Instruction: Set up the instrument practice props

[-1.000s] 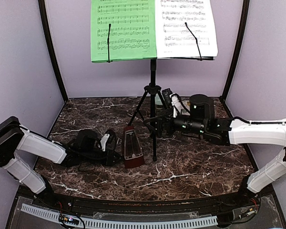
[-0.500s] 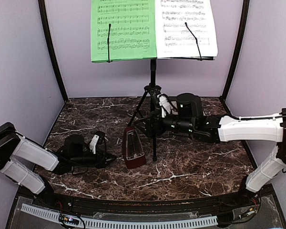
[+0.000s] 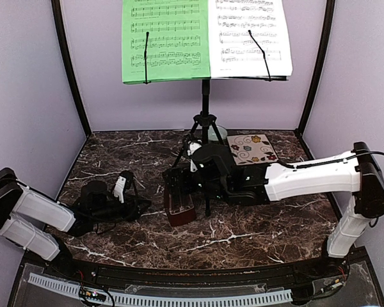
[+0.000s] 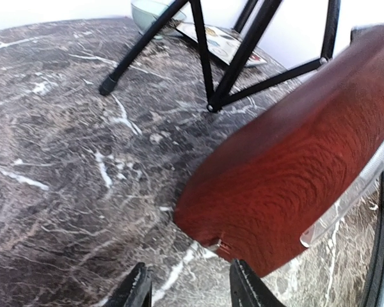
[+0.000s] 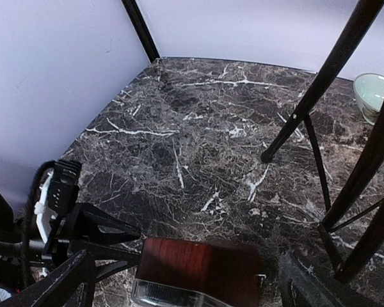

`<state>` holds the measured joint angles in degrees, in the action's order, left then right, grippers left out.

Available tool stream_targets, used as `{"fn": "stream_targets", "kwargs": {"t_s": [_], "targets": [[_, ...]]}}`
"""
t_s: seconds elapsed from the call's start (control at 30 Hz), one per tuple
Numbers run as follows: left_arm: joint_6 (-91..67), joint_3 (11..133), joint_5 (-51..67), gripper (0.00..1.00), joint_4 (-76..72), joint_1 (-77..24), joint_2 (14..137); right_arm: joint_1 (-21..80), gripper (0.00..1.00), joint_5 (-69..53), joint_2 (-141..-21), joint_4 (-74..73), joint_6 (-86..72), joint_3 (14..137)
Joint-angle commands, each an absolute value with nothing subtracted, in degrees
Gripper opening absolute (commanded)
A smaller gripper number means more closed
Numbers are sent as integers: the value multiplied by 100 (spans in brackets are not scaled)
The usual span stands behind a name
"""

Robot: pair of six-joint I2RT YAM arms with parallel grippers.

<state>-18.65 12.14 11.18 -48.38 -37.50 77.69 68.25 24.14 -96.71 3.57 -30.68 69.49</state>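
Metronome (image 3: pixel 178 206) stands on table (image 3: pixel 262 224) by music stand (image 3: pixel 206 102); right end effector (image 5: pixel 187 276) straddles it wide open, prob. to grip; left end effector (image 4: pixel 192 288) part-open, empty.

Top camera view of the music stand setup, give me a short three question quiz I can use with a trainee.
1. True or false: on the music stand, the green sheet is to the right of the white sheet as the top camera sees it.
2. Which gripper has a finger on each side of the metronome? A the left one, B the right one, C neither.
3. Fill in: behind the stand's legs, beside the patterned tile, sits a pale green ____.
Key: 1 false, the green sheet is on the left. 2 B, the right gripper, which is open. 3 bowl.
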Motion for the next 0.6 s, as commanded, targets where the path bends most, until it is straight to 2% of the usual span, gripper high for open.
{"fn": "stream_targets", "kwargs": {"t_s": [0.0, 0.1, 0.4, 0.57], "targets": [[-1858, 1090, 742, 44, -5012, -3709, 7492, 7044, 100, 3306, -10079, 98, -3624, 7367], [-1776, 1007, 644, 46, -5010, -3709, 7345, 7082, 99, 3455, -10314, 69, -3758, 7487], [-1401, 845, 717, 47, -4931, -3709, 7042, 7101, 83, 3875, -10758, 340, -3646, 7398], [-1270, 868, 790, 47, -4892, -3709, 7110, 7097, 78, 3903, -10986, 354, -3559, 7438]]}}
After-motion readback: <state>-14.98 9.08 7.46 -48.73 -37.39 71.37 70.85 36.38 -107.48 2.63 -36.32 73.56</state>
